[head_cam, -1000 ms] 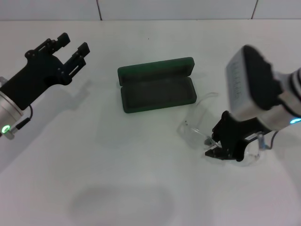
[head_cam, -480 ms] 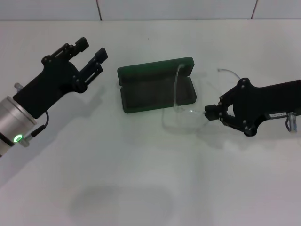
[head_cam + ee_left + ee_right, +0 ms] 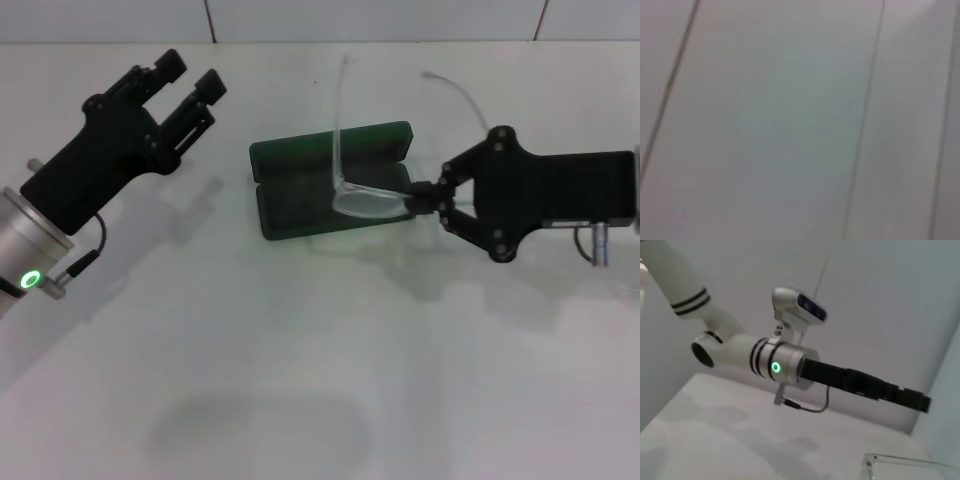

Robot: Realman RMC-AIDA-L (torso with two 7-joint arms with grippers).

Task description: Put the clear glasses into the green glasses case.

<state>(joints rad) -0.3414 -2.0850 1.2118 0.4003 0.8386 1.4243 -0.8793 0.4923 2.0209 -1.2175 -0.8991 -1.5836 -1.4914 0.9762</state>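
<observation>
The clear glasses (image 3: 362,195) hang over the open green glasses case (image 3: 335,198), blocking its right half

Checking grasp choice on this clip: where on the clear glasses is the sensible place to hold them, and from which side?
Probably where the right gripper is shut now: the lens's end on the robot's right, approached from that side. The clear glasses then hang over the open green glasses case, arms pointing away, unobstructed.

White table (image 3: 300,380) bearing open green glasses case (image 3: 333,181).

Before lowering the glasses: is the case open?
Open: the green glasses case lies with its lid back, dark lining showing.
</observation>
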